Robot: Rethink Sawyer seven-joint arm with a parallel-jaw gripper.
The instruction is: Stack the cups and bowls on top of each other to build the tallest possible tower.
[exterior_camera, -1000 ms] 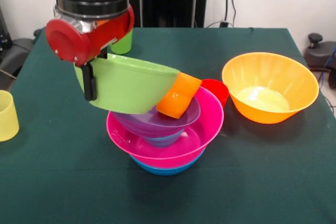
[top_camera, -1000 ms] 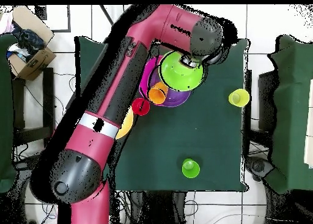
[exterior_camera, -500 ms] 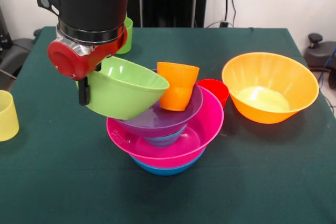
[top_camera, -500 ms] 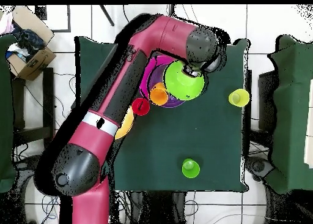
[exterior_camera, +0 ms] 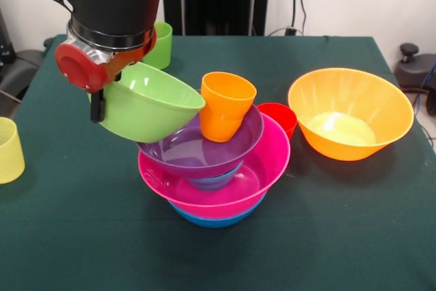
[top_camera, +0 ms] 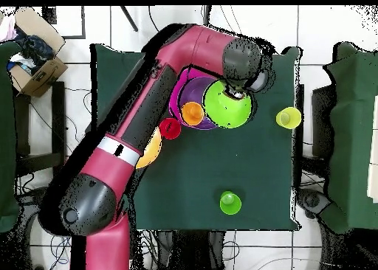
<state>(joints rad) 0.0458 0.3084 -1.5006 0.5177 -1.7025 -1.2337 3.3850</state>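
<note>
Four bowls form the tower (exterior_camera: 214, 175): a blue bowl (exterior_camera: 214, 219) at the base, a pink bowl (exterior_camera: 266, 168) in it, a small blue bowl (exterior_camera: 214, 182) in that, and a purple bowl (exterior_camera: 187, 155) on top. An orange cup (exterior_camera: 225, 105) stands inside the purple bowl, mouth up and leaning slightly.

The gripper (exterior_camera: 102, 103) pinches the rim of the lime bowl (exterior_camera: 143, 103), one black finger (exterior_camera: 97, 105) showing on the outside wall. The lime bowl is tilted, its mouth facing up and away from the gripper, and its lower side is at the purple bowl's rim; contact cannot be confirmed. In the overhead view the lime bowl (top_camera: 227, 103) overlaps the tower's edge, just beside the orange cup (top_camera: 193, 113).

A red cup (exterior_camera: 281, 117) stands just behind the pink bowl. An orange bowl (exterior_camera: 351, 114) sits upright, apart from the tower. A yellow cup (exterior_camera: 9, 149) stands at the table (exterior_camera: 340, 236) edge. A green cup (exterior_camera: 160, 46) stands behind the arm (exterior_camera: 112, 5), partly hidden.
</note>
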